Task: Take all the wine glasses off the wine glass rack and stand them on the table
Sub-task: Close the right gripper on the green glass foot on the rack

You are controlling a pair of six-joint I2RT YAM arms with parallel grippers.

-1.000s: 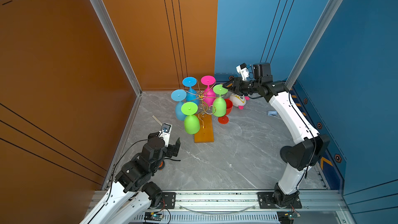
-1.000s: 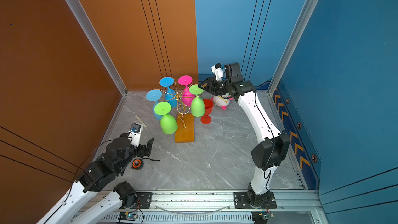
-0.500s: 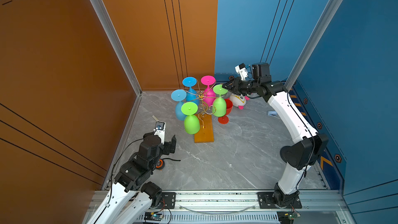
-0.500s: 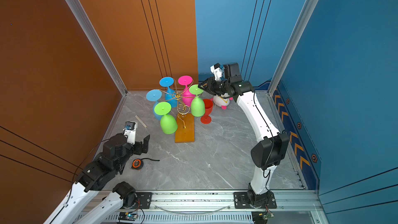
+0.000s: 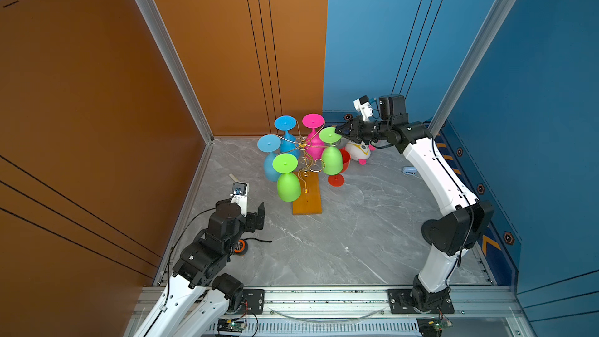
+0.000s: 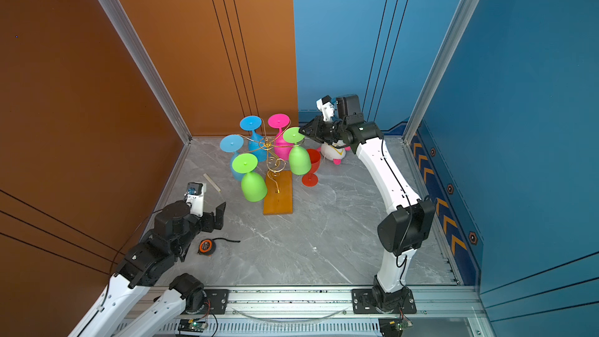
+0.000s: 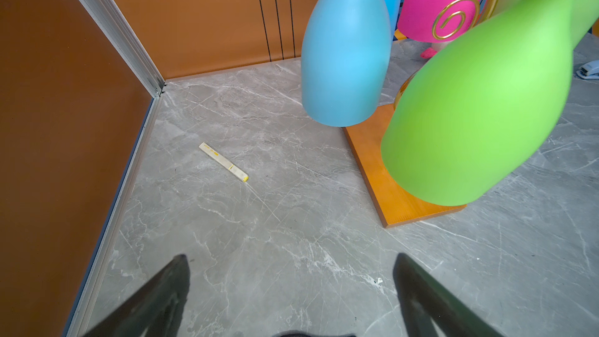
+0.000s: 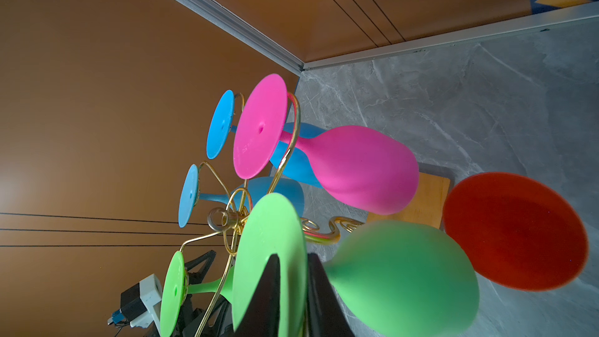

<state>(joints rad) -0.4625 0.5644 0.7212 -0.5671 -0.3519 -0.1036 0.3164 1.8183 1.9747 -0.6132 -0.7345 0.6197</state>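
Desk: Where is the green wine glass (image 5: 331, 158)?

Photographer: Hanging upside down on the wine glass rack (image 5: 308, 204), on the hook nearest the right arm, just beside a red goblet (image 5: 335, 180) standing on the gray tabletop (image 5: 356, 238).

Desk: And the grippers?

Photographer: Right gripper (image 8: 293, 256) pinched narrow on the edge of that glass's round foot, one finger on each face. Left gripper (image 7: 291, 256) spread wide, holding nothing, high over the tabletop, well apart from the rack.

Bright, even light, soft shadows; wrist views bend at edges, near green wine glass (image 8: 402, 277) blurred.
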